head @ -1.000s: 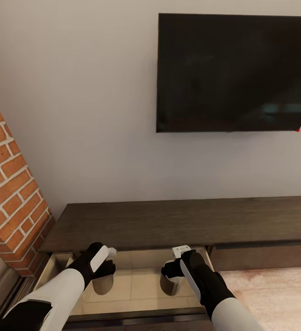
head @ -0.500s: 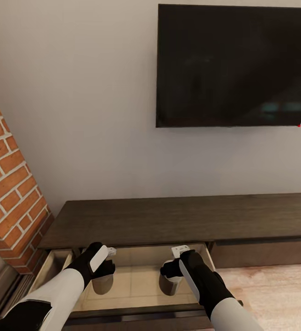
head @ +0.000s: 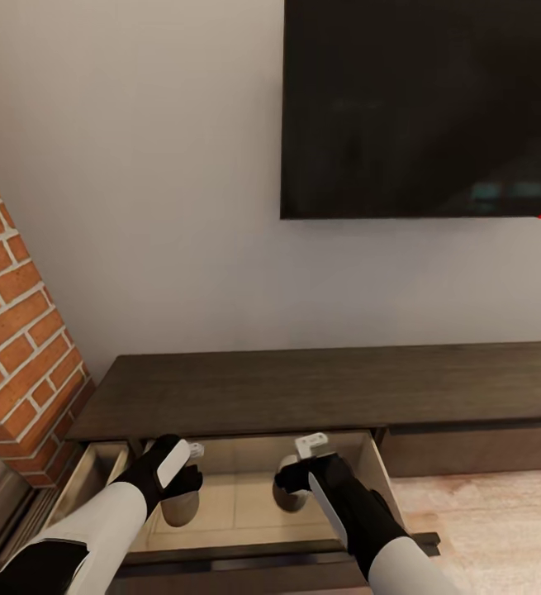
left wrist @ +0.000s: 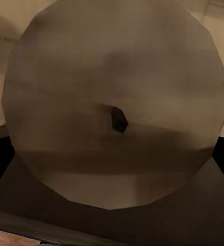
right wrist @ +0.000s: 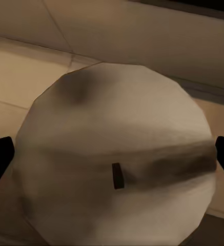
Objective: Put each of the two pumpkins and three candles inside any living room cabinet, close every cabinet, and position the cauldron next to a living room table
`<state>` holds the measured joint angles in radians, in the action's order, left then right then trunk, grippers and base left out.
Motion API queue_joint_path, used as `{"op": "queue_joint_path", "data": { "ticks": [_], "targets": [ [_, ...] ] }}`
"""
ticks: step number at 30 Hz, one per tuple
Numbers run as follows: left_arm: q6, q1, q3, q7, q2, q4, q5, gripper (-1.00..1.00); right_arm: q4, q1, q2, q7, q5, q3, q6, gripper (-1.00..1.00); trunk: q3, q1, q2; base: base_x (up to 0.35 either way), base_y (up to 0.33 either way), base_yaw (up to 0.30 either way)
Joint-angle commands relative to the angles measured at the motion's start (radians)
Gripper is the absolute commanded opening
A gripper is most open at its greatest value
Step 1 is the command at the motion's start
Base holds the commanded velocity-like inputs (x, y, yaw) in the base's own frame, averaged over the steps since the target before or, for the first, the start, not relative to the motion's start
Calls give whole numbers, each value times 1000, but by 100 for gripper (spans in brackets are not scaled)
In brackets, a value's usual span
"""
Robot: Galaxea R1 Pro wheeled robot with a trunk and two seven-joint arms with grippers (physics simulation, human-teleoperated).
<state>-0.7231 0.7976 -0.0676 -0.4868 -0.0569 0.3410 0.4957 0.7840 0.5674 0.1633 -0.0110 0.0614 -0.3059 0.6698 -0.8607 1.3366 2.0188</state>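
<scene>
Over the dark-brown cabinet's open beige-lined drawer [head: 245, 512], each gripper, left [head: 181, 487] and right [head: 296, 483], hangs clamped on an upright grey-brown stubby candle [head: 179, 508], [head: 291, 500] directly below it.

We see two stubby grey-brown candles, flat tops up with a dark wick at centre: the left candle [head: 179, 506] sits under the left gripper [head: 189, 475], the right candle [head: 291, 494] between the right gripper's [head: 296, 479] fingers [right wrist: 0, 159], both over the cabinet's [head: 303, 388] open beige-lined drawer [head: 237, 504]
</scene>
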Motion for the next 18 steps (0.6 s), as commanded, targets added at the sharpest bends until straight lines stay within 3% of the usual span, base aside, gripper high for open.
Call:
{"op": "queue_joint_path", "data": {
  "ticks": [1,3,5,10,18],
  "targets": [
    [1,0,0,0,1,0,0,-100,-14,1,2,-12,-2,-7,-27,-100,-3,4,7,0,0,0],
    [4,0,0,0,8,0,0,-100,-67,5,9,-57,-2,-15,-99,-100,-9,12,21,0,0,0],
    [6,0,2,1,32,1,0,-100,-112,12,11,-90,-2,-27,-140,-100,-16,19,35,0,0,0],
    [7,0,4,33,52,1,0,-100,-133,22,11,-105,-2,-45,-159,-100,-31,38,70,0,0,0],
    [7,0,5,51,55,3,0,-100,-126,23,11,-99,-2,-47,-161,-100,-56,69,126,0,0,0]
  ]
}}
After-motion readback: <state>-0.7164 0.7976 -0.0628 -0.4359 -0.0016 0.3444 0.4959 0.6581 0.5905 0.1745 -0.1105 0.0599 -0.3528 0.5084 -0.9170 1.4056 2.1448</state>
